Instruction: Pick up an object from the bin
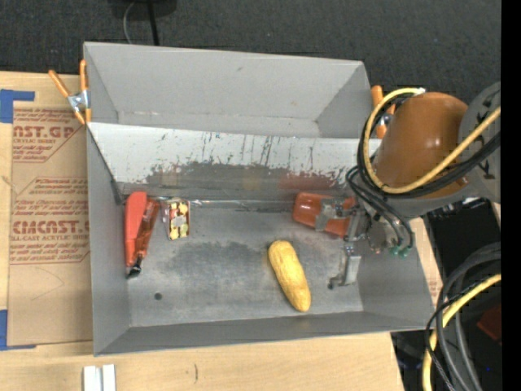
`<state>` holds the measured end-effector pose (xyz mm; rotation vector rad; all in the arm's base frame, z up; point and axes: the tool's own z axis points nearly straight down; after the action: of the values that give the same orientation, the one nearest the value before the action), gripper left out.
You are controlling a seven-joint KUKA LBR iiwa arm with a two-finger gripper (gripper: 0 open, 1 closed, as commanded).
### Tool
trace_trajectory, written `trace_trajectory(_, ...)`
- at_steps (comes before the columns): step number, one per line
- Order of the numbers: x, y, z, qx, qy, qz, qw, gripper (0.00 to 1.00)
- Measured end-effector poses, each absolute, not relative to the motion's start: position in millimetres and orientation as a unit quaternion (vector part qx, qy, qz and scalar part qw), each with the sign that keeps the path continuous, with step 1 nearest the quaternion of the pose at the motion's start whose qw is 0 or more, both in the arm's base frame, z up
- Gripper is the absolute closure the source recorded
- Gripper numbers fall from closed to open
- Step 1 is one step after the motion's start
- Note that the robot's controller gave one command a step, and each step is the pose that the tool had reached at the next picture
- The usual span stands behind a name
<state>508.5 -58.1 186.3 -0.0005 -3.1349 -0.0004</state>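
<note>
My gripper [343,272] hangs low at the right side of the bin, close to the right wall, with nothing seen in it. A yellow corn cob [290,275] lies on the floor just to its left, apart from it, slanting toward the front. An orange-red chunky thing [308,208] sits at the back wall, up and left of the gripper, next to the wrist.
A red-orange hand tool [136,228] lies along the left wall. A small yellow and white item [177,219] rests beside it. The arm with its orange cover and cables reaches over the bin's right rim.
</note>
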Motion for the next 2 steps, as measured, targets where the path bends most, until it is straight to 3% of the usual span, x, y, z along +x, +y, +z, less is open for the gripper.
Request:
trace_trajectory(1,510.1,-58,191,0.0,-1.0,0.0,-0.001,0.0)
trace_trajectory(2,504.5,-51,145,-0.051,-0.999,0.0,-0.001,0.0)
